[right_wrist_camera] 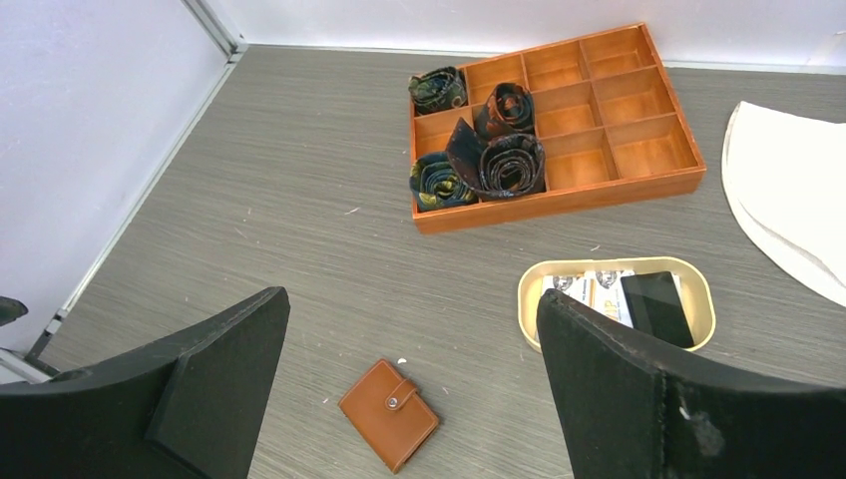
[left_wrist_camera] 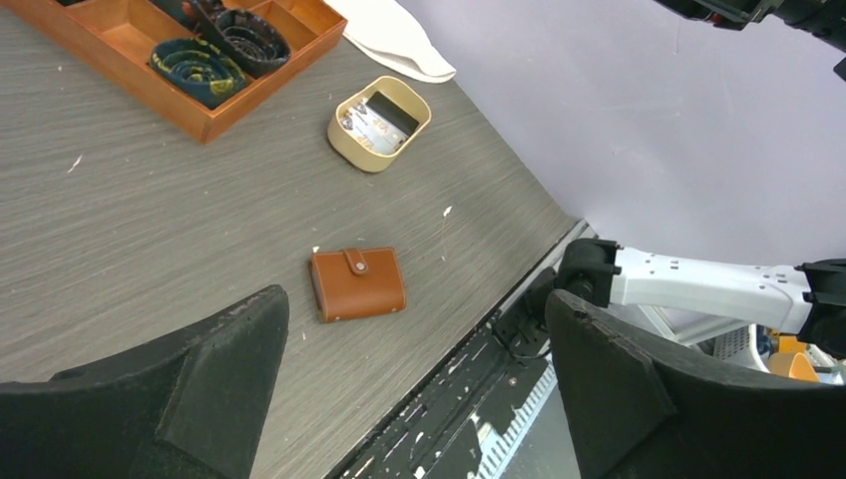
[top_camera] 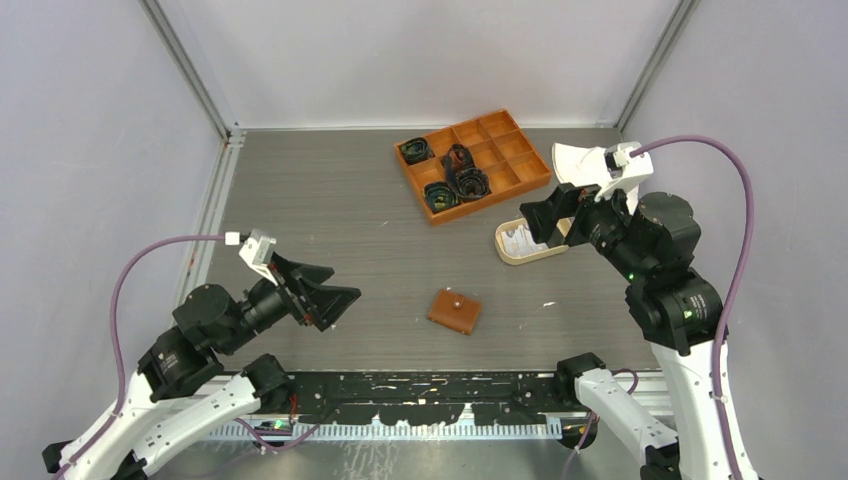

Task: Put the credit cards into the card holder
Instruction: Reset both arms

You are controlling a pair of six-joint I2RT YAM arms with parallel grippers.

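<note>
Left hand (top_camera: pixel 341 285) is released, its fingers spread wide with nothing between them, held above the near left part of the surface (top_camera: pixel 330 200) on a low, folded arm and aimed toward the middle. Right hand (top_camera: pixel 535 222) is likewise released and empty, raised on a taller arm at the right side and pointing inward, nearly level. The card holder (top_camera: pixel 455 311) lies flat and closed, snap button up, on open surface near the front rail, between the two arms and well apart from both hands. The credit cards (right_wrist_camera: pixel 653 307) lie in a beige oval tray (right_wrist_camera: pixel 619 262) right of centre: one black card on pale ones. In the top view the right hand overhangs this tray and hides part of its contents; the right wrist view shows the cards plainly, and the left wrist view shows the tray from farther off. Beyond the tray stands an orange compartment box (top_camera: pixel 492 200) holding rolled ties (right_wrist_camera: pixel 509 165), with a white cloth (right_wrist_camera: pixel 798 190) just beside it to the right. Pale walls close the left, far and right edges. The left half of the surface is open room.
</note>
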